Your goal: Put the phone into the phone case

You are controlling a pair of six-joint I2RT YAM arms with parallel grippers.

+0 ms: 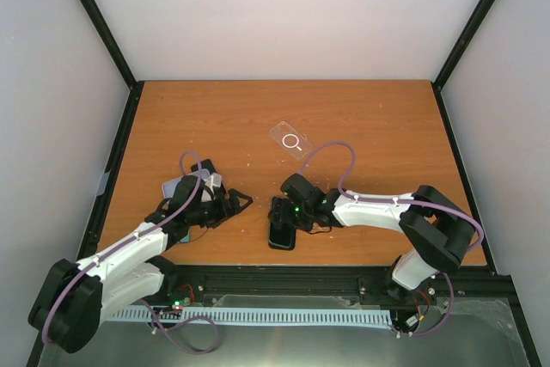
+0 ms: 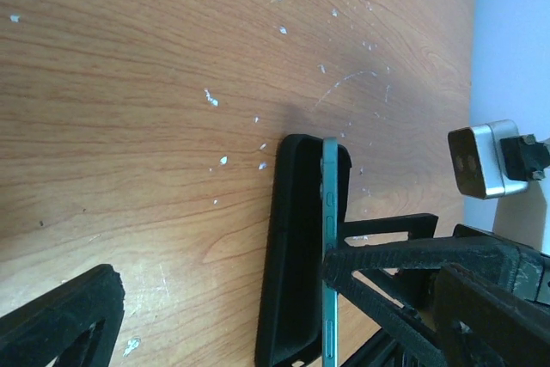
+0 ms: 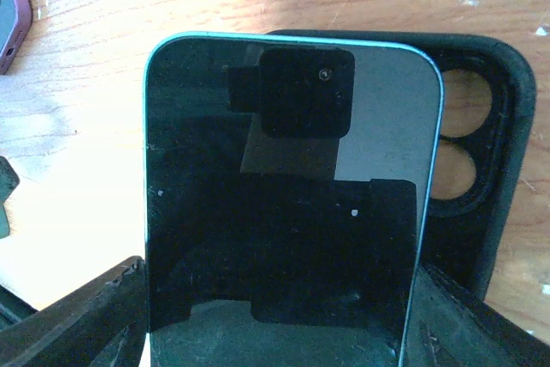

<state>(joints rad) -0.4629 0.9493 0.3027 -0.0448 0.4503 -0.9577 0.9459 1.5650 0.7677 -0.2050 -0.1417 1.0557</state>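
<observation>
While my left gripper [image 1: 234,204] hangs released, my right gripper [image 3: 275,326] grasps the phone [image 3: 284,186] over the black case [image 3: 491,126].

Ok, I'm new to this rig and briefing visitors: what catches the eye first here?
The teal-edged phone, clamped in the right gripper and held over the black case near the front edge of the table. Beyond it, a clear case lies mid-table.

A wooden table [image 1: 215,118], its orange-brown grain flecked with small white marks, carries several items. A clear phone case [image 1: 290,141] with a white ring lies toward the middle, a black phone case [image 2: 288,238] near the front edge, and, at the left, a greyish slab [image 1: 176,185] – phone or case, partly hidden.
</observation>
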